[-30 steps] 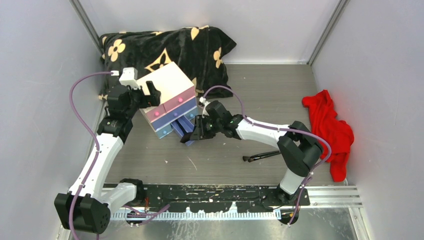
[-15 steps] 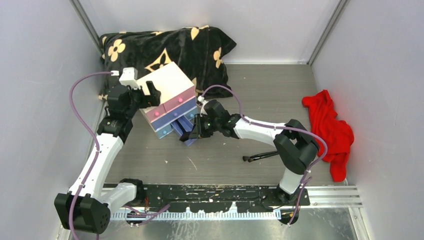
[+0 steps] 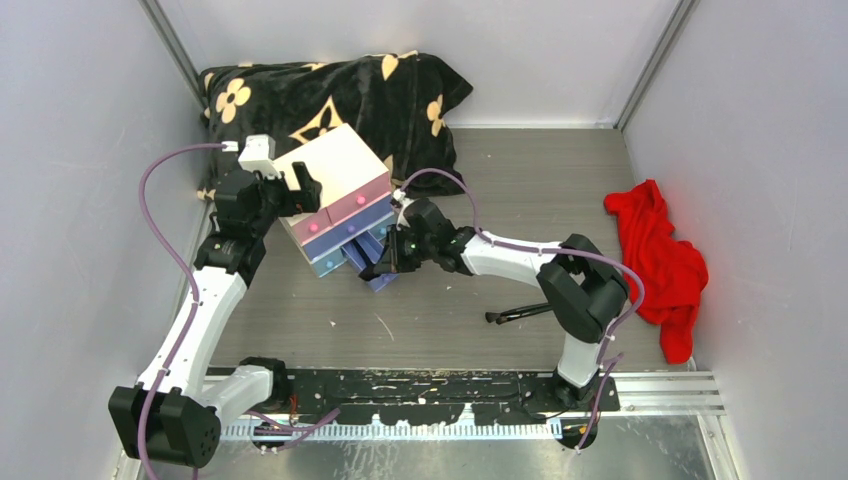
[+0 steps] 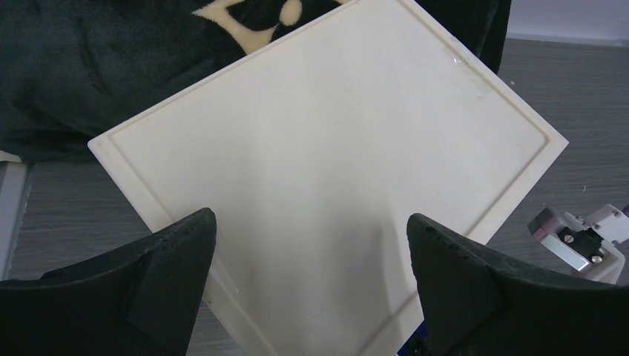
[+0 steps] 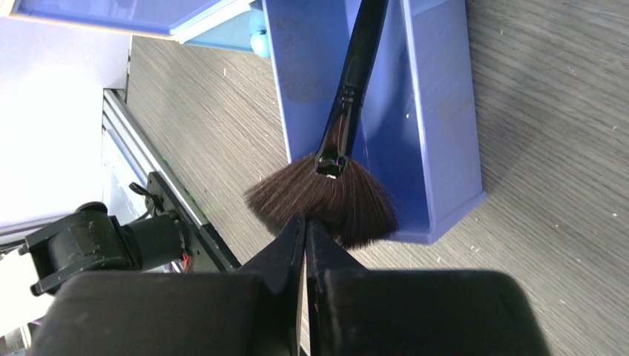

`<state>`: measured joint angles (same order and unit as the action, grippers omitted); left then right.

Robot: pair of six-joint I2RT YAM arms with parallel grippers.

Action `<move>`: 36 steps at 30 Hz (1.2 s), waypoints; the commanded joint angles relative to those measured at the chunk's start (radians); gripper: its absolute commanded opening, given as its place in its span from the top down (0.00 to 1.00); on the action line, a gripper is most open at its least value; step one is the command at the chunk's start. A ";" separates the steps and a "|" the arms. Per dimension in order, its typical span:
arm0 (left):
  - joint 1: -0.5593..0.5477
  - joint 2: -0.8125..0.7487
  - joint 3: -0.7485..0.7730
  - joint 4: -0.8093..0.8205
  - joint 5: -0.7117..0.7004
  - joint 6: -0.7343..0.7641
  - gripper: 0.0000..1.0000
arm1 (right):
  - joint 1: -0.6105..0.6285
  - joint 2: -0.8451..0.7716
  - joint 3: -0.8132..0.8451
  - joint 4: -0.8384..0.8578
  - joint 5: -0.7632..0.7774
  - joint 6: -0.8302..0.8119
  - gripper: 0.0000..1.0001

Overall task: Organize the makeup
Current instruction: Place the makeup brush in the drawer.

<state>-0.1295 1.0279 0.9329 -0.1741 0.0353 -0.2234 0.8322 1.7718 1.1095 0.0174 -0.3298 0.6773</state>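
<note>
A black-handled fan brush lies inside the pulled-out blue drawer, its dark bristles spilling over the drawer's front end. My right gripper is shut, its tips right against the edge of those bristles; nothing shows between the fingers. From above, the right gripper sits at the front of the blue drawer. Two more black brushes lie on the table under the right arm. My left gripper is open, its fingers spread over the top of the white chest. Other makeup is out of view.
The white chest with pink, purple and blue drawers stands at an angle against a black flowered cushion. A red cloth lies by the right wall. Grey walls close in on three sides; a metal rail runs along the near edge.
My right gripper has closed and slid slightly left toward the drawer's front, the arm's elbow following. The left arm and the chest have not moved.
</note>
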 commanded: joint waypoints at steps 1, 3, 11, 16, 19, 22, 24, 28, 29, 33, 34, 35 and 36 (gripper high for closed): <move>-0.004 0.008 -0.015 -0.071 -0.004 -0.002 0.00 | 0.006 0.031 0.059 0.063 0.018 0.015 0.94; -0.005 0.008 -0.017 -0.070 -0.003 -0.002 0.00 | 0.007 0.048 0.069 0.056 0.021 0.014 0.94; -0.006 0.010 -0.025 -0.064 -0.003 -0.002 0.00 | 0.008 0.066 0.080 0.008 0.019 -0.043 0.78; -0.006 0.012 -0.025 -0.061 -0.007 -0.001 0.00 | 0.009 0.057 0.058 -0.005 0.039 -0.068 0.69; -0.005 0.012 -0.023 -0.060 -0.006 0.000 0.00 | 0.009 0.008 0.015 0.029 0.052 -0.071 0.69; -0.006 0.014 -0.023 -0.060 -0.004 -0.001 0.00 | 0.010 -0.064 -0.015 0.032 0.097 -0.093 0.68; -0.006 0.014 -0.023 -0.061 -0.004 0.001 0.00 | 0.010 -0.121 -0.031 0.027 0.136 -0.116 0.67; -0.005 0.012 -0.023 -0.063 -0.006 0.002 0.00 | 0.008 -0.242 -0.068 -0.044 0.285 -0.147 0.65; -0.005 0.011 -0.021 -0.064 -0.007 0.001 0.00 | 0.007 -0.275 -0.087 -0.071 0.331 -0.150 0.64; -0.005 0.016 -0.012 -0.065 -0.004 0.001 0.00 | -0.012 -0.360 -0.156 -0.194 0.488 -0.136 0.64; -0.006 0.015 -0.010 -0.065 -0.002 -0.001 0.00 | -0.025 -0.372 -0.174 -0.230 0.502 -0.115 0.64; -0.006 0.016 -0.010 -0.065 0.001 -0.002 0.00 | -0.041 -0.392 -0.203 -0.256 0.503 -0.092 0.64; -0.005 0.015 -0.011 -0.064 0.003 -0.002 0.00 | -0.056 -0.415 -0.234 -0.273 0.500 -0.068 0.64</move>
<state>-0.1310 1.0283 0.9310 -0.1715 0.0345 -0.2226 0.8211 1.4147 0.9596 -0.1219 0.0456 0.5568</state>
